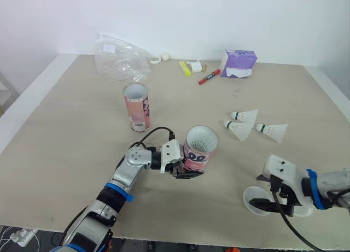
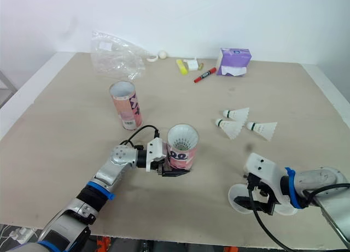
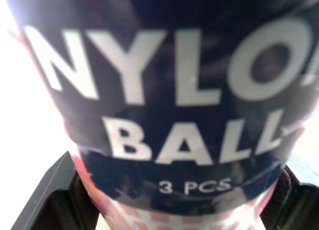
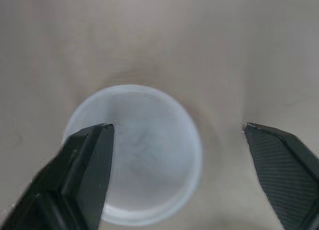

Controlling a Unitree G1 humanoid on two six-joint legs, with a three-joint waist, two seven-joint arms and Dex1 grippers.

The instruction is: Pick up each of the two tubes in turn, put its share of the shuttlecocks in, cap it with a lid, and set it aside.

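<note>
Starting at the left of the head view, the empty tube point(image 1: 136, 106) stands upright on the table point(image 1: 65, 137) in the upper-left-centre of the frame. Its open mouth faces up and its long axis is vertical, so I judge it is waiting its turn. Behind it, in the upper left, lies a crumpled clear plastic bag point(image 1: 117, 58).

Just below centre, my left gripper point(image 1: 191, 173) is clamped on the lower part of the filled tube point(image 1: 198, 148). The left wrist view shows the label reading right way up between the two black fingers. This tube also stands close to vertical, mouth up. A white shuttlecock skirt point(image 1: 202, 137) sits in the mouth, so I read this tube as loaded and being steadied for capping. I cannot tell whether its base rests on the table or hangs just above it.

Right of centre, three loose shuttlecocks point(image 1: 239, 129) lie on their sides close together, corks pointing left and skirts right. I take them for the other tube's share.

At the lower right, my right gripper point(image 4: 177, 127) hangs above a clear round lid point(image 4: 134, 155) lying flat on the table. The fingers are spread wide. In the right wrist view one finger overlaps the lid and the other is out over bare table, so nothing is gripped yet. The gripper sits off-centre from the lid, and I would centre it before closing.
</note>
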